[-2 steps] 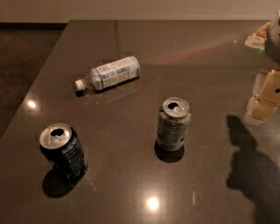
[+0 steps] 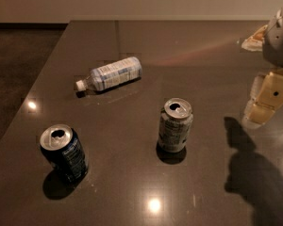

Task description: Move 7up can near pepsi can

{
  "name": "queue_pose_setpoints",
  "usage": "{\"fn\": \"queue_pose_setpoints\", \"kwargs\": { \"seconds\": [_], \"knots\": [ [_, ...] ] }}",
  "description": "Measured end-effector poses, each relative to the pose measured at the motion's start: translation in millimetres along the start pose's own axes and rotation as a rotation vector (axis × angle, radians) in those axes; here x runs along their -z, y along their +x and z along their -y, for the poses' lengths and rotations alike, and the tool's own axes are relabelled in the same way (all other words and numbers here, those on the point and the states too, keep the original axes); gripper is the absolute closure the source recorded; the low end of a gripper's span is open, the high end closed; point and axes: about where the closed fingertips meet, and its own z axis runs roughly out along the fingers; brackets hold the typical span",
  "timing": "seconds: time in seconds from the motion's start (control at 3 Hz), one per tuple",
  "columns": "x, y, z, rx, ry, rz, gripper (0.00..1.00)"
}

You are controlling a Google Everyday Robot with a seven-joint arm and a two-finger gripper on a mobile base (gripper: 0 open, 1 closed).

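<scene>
The 7up can, pale greenish-grey with a silver top, stands upright near the middle of the dark table. The pepsi can, dark navy-blue with a silver top, stands upright at the front left, well apart from the pale can. My gripper, cream-coloured, hangs at the right edge of the view, to the right of the 7up can and above the table. It holds nothing that I can see. Its shadow falls on the table below it.
A clear plastic water bottle with a white cap lies on its side at the back left of the table. A pale finger of my gripper shows at the far right. The table's left edge runs diagonally beside the dark floor.
The gripper has shifted very slightly at the right edge. The cans and the bottle have not moved.
</scene>
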Motion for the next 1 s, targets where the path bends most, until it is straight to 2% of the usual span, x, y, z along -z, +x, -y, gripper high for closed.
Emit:
{"fn": "queue_pose_setpoints", "kwargs": {
  "seconds": [0.33,1.0],
  "knots": [
    [-11.3,-21.6,-17.5,0.037,-0.039,0.063,0.00],
    [-45.7,-79.2,-58.2,0.108,-0.136,0.236,0.00]
  ]
}}
